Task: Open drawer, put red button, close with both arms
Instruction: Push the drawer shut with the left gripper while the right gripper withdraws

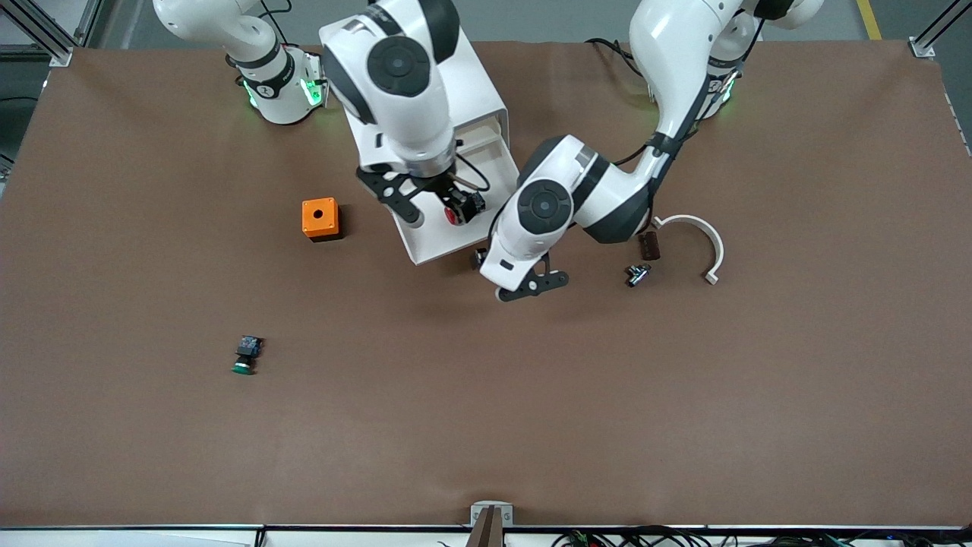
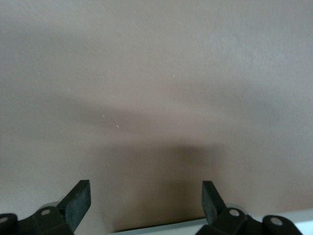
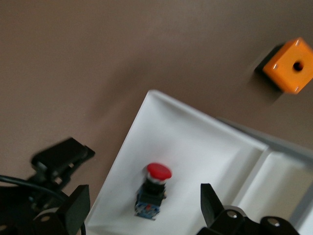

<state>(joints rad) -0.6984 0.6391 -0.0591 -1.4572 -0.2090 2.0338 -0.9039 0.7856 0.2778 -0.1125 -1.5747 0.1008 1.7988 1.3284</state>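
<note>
We judge the placing step done: the red button (image 3: 155, 188) lies in the open drawer (image 3: 195, 147), just below our right gripper (image 3: 142, 208), whose fingers stand spread and empty. Our left gripper (image 2: 145, 198), also spread, hangs over bare table (image 2: 156, 73) beside the drawer's front. Next we must lift clear and push it shut. The orange cube (image 1: 320, 219) sits well aside.

The right arm (image 1: 395, 83) reaches from its base at 11 o'clock toward table centre, wrist pointing down, and the right gripper (image 3: 142, 205) hangs with fingers spread wide, holding nothing. The left arm (image 1: 668, 83) bends in from 1 o'clock; the left gripper (image 2: 145, 203) sits low, fingers wide apart, empty.
</note>
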